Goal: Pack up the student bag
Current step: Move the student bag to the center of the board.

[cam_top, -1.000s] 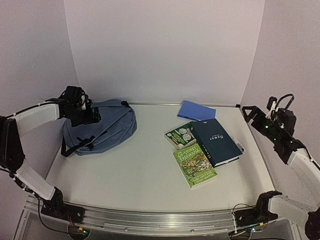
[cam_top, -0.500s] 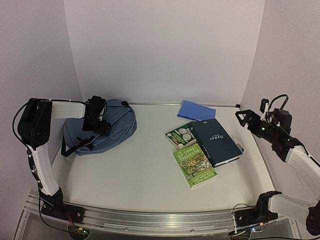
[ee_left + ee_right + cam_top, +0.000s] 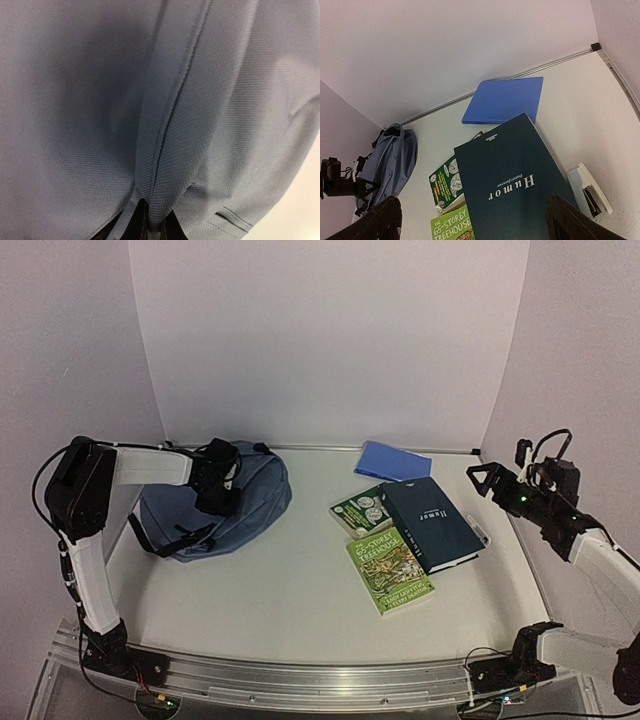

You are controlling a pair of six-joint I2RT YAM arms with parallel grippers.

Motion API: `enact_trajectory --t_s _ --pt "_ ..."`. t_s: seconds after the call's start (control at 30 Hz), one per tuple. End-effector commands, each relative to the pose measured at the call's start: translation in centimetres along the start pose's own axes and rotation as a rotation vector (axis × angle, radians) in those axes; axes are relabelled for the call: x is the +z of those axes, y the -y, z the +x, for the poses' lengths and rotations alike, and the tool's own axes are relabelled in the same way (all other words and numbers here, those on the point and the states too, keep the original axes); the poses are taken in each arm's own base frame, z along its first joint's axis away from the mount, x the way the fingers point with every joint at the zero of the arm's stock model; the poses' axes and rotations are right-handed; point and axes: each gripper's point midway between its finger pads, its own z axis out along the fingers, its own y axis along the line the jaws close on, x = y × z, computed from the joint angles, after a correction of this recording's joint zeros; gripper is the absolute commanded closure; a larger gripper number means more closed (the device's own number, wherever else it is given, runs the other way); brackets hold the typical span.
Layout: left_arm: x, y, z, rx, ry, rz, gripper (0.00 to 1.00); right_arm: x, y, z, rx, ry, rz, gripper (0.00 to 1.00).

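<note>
Bag (image 3: 245,508): slate-blue, lying on its side at the left rear of the table (image 3: 300,590), black straps toward the near left. Left claw (image 3: 216,488): closed tight on a pinched ridge of the bag's upper fabric, with cloth filling the wrist view. Right claw (image 3: 486,483): spread wide and holding nothing, hanging above the table's right side near the dark Humor book (image 3: 430,523); that book overlaps a large green book (image 3: 389,570) and a small green book (image 3: 360,512), with a blue notebook (image 3: 393,461) behind, all well apart from the bag.
</note>
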Motion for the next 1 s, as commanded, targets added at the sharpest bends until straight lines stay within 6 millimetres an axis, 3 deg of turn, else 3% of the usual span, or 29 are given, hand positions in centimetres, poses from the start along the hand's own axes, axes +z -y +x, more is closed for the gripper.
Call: enact_trajectory --t_s 0.0,0.13,0.2,0.33,0.47,0.57,0.67,0.83,0.97 --pt "-4.3 10.7 0.4 -0.092 -0.016 0.311 0.98 0.2 -0.9 -0.6 -0.032 -0.002 -0.031 0.02" --pt "-5.7 16.2 0.8 -0.178 -0.056 0.506 0.96 1.2 -1.6 0.8 -0.038 -0.049 -0.035 0.02" --pt "-6.1 17.8 0.8 -0.197 -0.060 0.564 0.95 1.8 -2.1 1.5 -0.045 -0.068 -0.030 0.02" --pt "-6.6 18.2 0.4 -0.211 -0.038 0.586 0.89 2.9 -4.1 3.2 -0.058 -0.115 -0.043 0.02" --pt "-8.7 17.5 0.1 -0.205 0.003 0.591 0.61 3.9 -6.6 5.1 -0.044 -0.167 -0.077 0.02" --pt "-10.8 15.9 0.1 -0.198 0.048 0.560 0.36 4.4 -8.9 7.0 -0.024 -0.216 -0.111 0.05" --pt "-12.0 12.9 0.4 -0.211 0.088 0.489 0.20 5.0 -11.2 8.8 0.005 -0.256 -0.140 0.09" --pt "-11.8 5.7 2.0 -0.376 0.071 0.443 0.12 5.6 -16.9 12.4 0.039 -0.325 -0.247 0.15" --pt "-9.9 0.6 4.4 -0.483 0.021 0.397 0.08 6.9 -20.8 16.3 0.063 -0.394 -0.281 0.26"
